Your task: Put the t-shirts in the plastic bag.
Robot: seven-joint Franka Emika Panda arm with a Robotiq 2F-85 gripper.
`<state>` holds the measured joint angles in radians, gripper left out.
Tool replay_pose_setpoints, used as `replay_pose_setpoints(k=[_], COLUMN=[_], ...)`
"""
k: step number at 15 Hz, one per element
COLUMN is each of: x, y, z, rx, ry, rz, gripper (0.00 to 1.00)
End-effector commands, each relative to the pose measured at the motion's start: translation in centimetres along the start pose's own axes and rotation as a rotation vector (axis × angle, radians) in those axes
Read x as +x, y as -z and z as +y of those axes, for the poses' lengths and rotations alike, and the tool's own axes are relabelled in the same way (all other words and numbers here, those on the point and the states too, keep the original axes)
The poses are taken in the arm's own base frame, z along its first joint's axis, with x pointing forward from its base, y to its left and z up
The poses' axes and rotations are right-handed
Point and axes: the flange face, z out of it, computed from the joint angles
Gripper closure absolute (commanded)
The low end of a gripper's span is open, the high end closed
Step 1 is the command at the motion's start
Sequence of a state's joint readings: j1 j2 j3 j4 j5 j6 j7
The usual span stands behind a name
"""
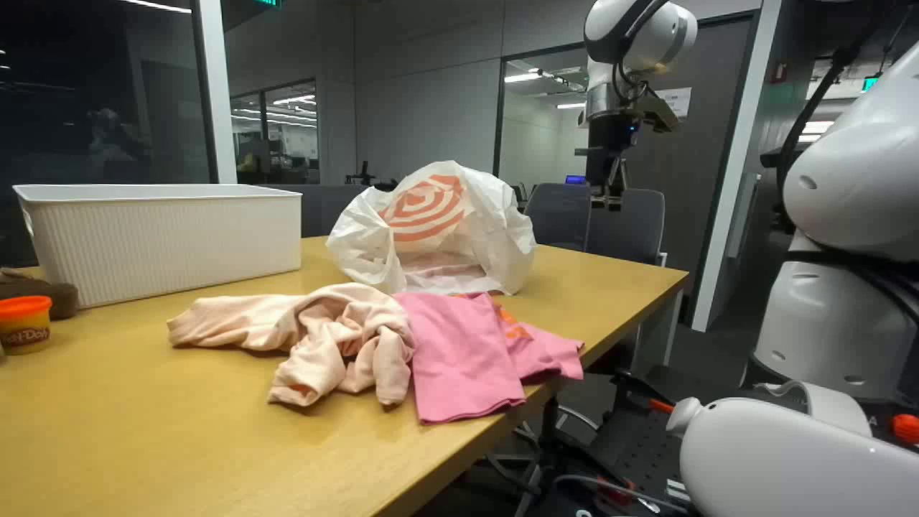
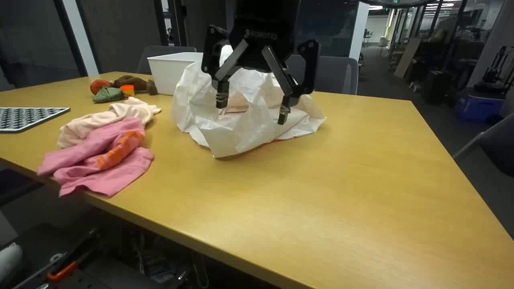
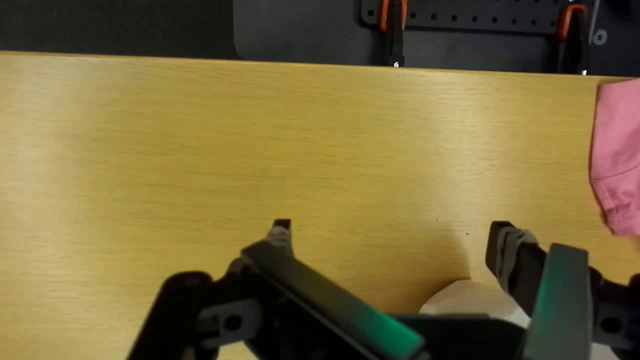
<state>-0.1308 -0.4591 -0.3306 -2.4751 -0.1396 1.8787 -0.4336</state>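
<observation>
A pink t-shirt (image 1: 463, 352) (image 2: 92, 178) with orange print lies crumpled at the table's edge. It also shows at the right of the wrist view (image 3: 620, 150). A pale peach t-shirt (image 1: 337, 345) (image 2: 90, 126) lies bunched against it. The white plastic bag (image 1: 495, 230) (image 2: 192, 100) with a red target print stands puffed up beside them; part of it shows low in the wrist view (image 3: 465, 295). A peach tint shows inside the bag; I cannot tell whether it is cloth or print. My gripper (image 1: 607, 199) (image 2: 253, 107) (image 3: 392, 227) is open and empty, raised above the table near the bag.
A white bin (image 1: 179, 240) (image 2: 172, 74) stands behind the shirts. Near it are a Play-Doh tub (image 1: 25, 327) (image 2: 127, 90), a brown soft item (image 2: 138, 83), a green item (image 2: 108, 94) and a red-orange one (image 2: 98, 86). A black-and-white patterned board (image 2: 32, 117) lies beside the shirts.
</observation>
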Motion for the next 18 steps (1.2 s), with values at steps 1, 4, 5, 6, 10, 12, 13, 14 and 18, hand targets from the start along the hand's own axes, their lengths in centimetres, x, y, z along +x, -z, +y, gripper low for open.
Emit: replay_pose_setpoints(k=[1,4,5,6,10,12,13,14,18], x=[0.0,0.1,0.1,0.1,0.3,0.2,0.2,0.0,0.1], y=[0.2,0.4,0.4,0.4,2.2,3.9,4.6,5.5,7.2], z=[0.0,0.1,0.1,0.1,-2.3,-4.5,-5.7,-7.5,-15.3], rx=[-0.001,-0.003,-0.003,-0.003,-0.025,-0.050,-0.062,-0.078,-0.095], ry=[-0.001,-0.001,-0.001,-0.001,0.054,0.106,0.134,0.177,0.345], rz=[0.003,0.008,0.008,0.008,0.052,0.091,0.109,0.136,0.233], gripper=[0.00,0.00,0.00,0.00,0.00,0.00,0.00,0.00,0.00])
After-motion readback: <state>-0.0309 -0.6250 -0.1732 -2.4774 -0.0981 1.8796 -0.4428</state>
